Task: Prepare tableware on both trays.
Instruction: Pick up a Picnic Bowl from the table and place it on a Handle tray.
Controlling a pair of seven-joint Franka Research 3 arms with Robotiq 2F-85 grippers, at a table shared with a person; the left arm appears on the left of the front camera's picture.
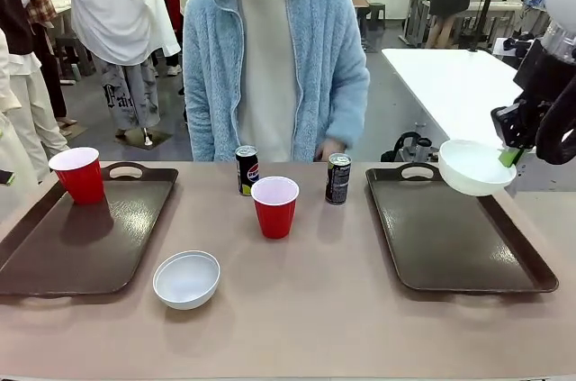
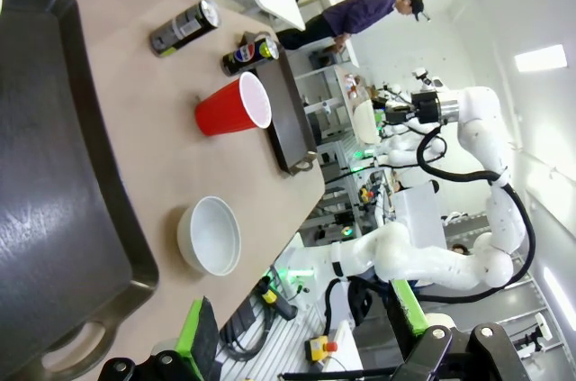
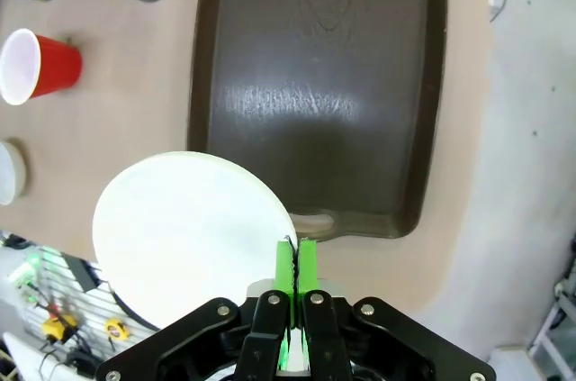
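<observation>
My right gripper (image 1: 510, 158) is shut on the rim of a white bowl (image 1: 473, 167) and holds it in the air by the near left corner of the right tray (image 1: 450, 246). From the right wrist the bowl (image 3: 189, 228) hangs over the tray's (image 3: 315, 84) handle end, pinched by the gripper (image 3: 294, 259). A second white bowl (image 1: 186, 279) sits on the table beside the left tray (image 1: 81, 250), which carries a red cup (image 1: 79, 174). Another red cup (image 1: 274, 206), a Pepsi can (image 1: 247, 169) and a second dark can (image 1: 338, 178) stand mid-table. My left gripper (image 2: 301, 336) is open, with nothing between its fingers, near the left tray (image 2: 54, 174).
A person in a light blue fleece jacket (image 1: 270, 57) stands at the far side of the table, behind the cans. A white table (image 1: 450, 84) stands farther back on the right, and other people are in the background.
</observation>
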